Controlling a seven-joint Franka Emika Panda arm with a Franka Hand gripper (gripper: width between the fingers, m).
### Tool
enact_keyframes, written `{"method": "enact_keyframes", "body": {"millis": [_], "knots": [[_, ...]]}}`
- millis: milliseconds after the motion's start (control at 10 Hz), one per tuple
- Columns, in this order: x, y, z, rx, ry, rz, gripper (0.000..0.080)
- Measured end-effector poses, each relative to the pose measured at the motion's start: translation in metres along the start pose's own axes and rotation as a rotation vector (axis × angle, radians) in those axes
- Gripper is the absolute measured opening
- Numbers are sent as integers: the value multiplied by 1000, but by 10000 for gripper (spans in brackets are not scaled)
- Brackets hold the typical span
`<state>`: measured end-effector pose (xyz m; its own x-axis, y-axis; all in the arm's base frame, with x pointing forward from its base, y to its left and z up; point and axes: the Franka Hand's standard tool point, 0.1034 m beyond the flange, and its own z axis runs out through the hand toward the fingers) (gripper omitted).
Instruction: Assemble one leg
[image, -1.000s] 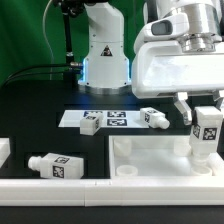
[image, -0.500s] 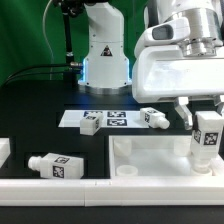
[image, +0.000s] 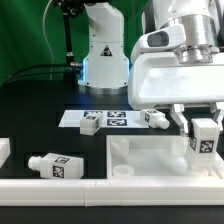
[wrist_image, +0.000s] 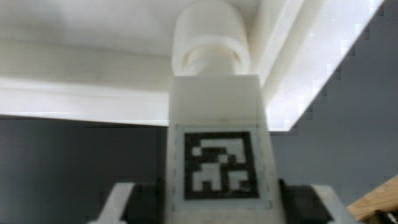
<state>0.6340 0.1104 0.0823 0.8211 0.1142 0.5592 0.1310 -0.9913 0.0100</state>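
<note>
Pinching the chunky white tagged plastic leg (image: 204, 148), the two-finger gripper (image: 204, 128) is brought lower over the flat white square panel (image: 150, 152); a spare white peg (image: 153, 117) is seen nearby.

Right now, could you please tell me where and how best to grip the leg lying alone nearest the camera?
Take the lying leg by its square tagged body, from above. It rests on its side on the table, long axis roughly across the exterior view, so closing on its near and far faces should seat squarely; its narrower end offers less.
</note>
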Motion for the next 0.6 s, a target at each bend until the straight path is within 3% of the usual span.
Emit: {"method": "enact_keyframes", "body": {"millis": [600], "knots": [[-3, 0, 0, -8, 29, -5, 285]]}}
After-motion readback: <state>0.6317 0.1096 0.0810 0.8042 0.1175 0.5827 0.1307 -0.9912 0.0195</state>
